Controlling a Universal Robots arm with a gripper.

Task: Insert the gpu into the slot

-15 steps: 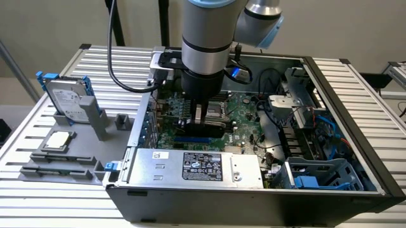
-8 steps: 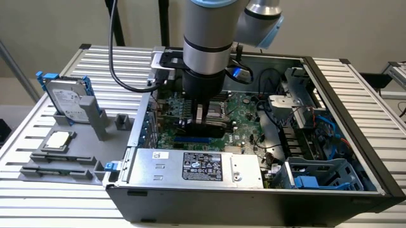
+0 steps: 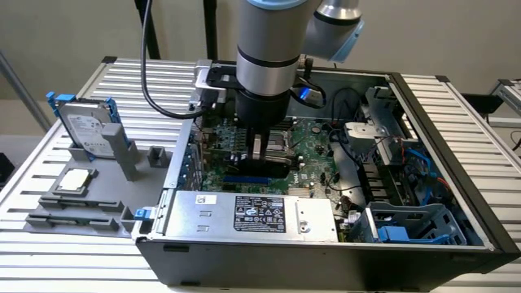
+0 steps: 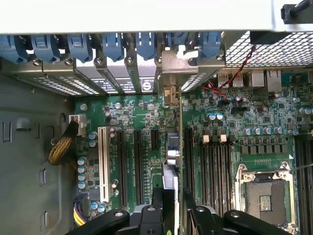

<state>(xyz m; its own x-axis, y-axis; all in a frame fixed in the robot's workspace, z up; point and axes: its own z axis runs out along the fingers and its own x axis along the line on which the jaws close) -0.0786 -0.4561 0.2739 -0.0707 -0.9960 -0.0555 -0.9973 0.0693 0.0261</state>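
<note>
Setup was a silver slatted aluminium table [image 3: 456, 110] against a plain beige wall, with a big black open-sided computer case [image 3: 326, 262] lying on it.

My pincer [image 3: 262, 160] [image 4: 175, 208] was clamped on the gpu [image 3: 273, 168] [image 4: 169, 181], a flat card with a black shroud and a green circuit-board edge. It stood on edge, upright, down inside the case over the green motherboard [image 3: 313, 152] [image 4: 127, 117]. From the wrist view it was edge-on, just a thin strip between my two black fingers [image 4: 156, 205]. The slot [image 3: 244, 180], a long narrow bright-blue plastic strip, sat right under the card's lower edge. Honestly couldn't tell whether the card was touching it or a hair above.

Also in the case: a silver power-supply box with a black-and-white label [image 3: 252, 213] along the near wall, and a blue plastic drive cage [image 3: 407, 223] in the corner at the exterior view's right.

Off to the exterior view's left, a grey plastic holder [image 3: 122, 213] carried a hard drive in a blue caddy [image 3: 85, 125] standing up, a square metal-topped processor chip [image 3: 75, 179], and two long thin sticks [image 3: 72, 202] lying flat.
</note>
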